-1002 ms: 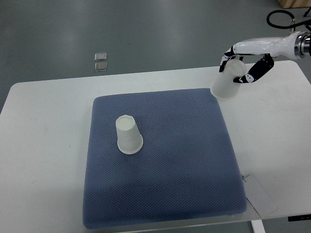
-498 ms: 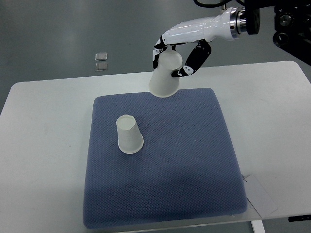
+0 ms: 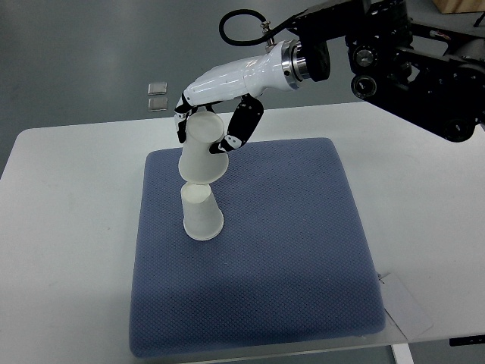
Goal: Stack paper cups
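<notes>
Overhead, an inverted paper cup (image 3: 201, 151) is gripped by the right hand (image 3: 216, 125), with the fingers (image 3: 241, 125) curled around its upper part. Its open rim is held directly above a second inverted cup (image 3: 201, 214), which stands on the blue mat (image 3: 303, 250) covering the white table (image 3: 68, 227).

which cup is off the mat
The upper cup, gripped mouth-down and tilted by the right hand. The other cup stands upside down on the blue mat, just below it.
</notes>
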